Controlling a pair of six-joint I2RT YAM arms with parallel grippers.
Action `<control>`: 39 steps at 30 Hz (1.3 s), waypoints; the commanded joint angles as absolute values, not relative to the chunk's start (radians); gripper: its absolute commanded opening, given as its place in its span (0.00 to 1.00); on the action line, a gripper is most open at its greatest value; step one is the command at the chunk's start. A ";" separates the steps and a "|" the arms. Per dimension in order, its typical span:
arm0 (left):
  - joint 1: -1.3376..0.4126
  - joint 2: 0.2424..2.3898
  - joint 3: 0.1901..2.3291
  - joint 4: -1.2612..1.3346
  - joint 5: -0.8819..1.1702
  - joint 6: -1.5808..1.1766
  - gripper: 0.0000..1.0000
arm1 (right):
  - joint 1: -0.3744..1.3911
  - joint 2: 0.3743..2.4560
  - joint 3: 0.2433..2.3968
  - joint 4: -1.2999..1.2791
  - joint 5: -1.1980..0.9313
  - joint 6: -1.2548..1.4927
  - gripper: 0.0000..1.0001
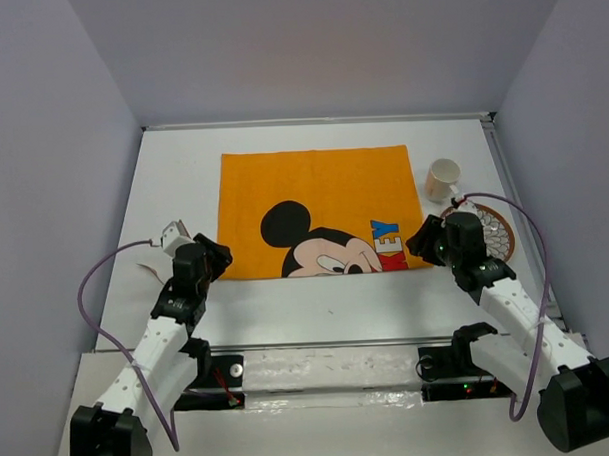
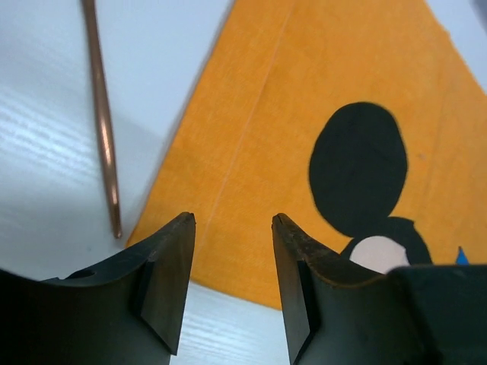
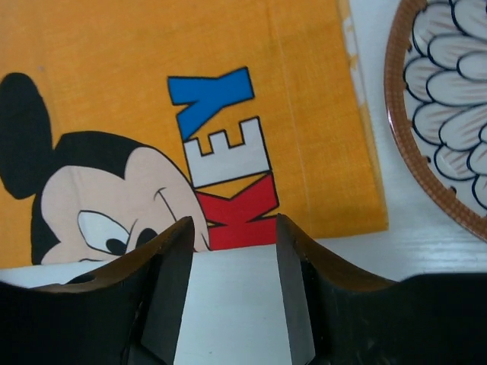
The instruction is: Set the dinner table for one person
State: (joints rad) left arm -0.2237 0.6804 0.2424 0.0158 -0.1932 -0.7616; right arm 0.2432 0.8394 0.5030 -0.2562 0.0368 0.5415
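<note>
The dinner table (image 1: 327, 299) is a large white top with a thin metal rim. An orange Mickey Mouse mat (image 1: 319, 202) lies flat on its middle. My left gripper (image 1: 218, 257) is open and empty, just above the mat's near left corner (image 2: 228, 152). A thin copper utensil handle (image 2: 103, 122) lies on the table left of the mat. My right gripper (image 1: 421, 240) is open and empty over the mat's near right corner (image 3: 319, 137). A brown-rimmed patterned plate (image 3: 449, 114) lies right of the mat. A cream cup (image 1: 443, 178) stands behind the plate.
The plate (image 1: 497, 237) is partly hidden under my right wrist in the top view. Grey walls close in the table at the back and both sides. Purple cables loop off both arms.
</note>
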 commanded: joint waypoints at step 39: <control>-0.380 0.554 0.686 0.051 0.083 -0.316 0.62 | 0.249 1.042 0.330 -0.167 0.129 1.037 0.17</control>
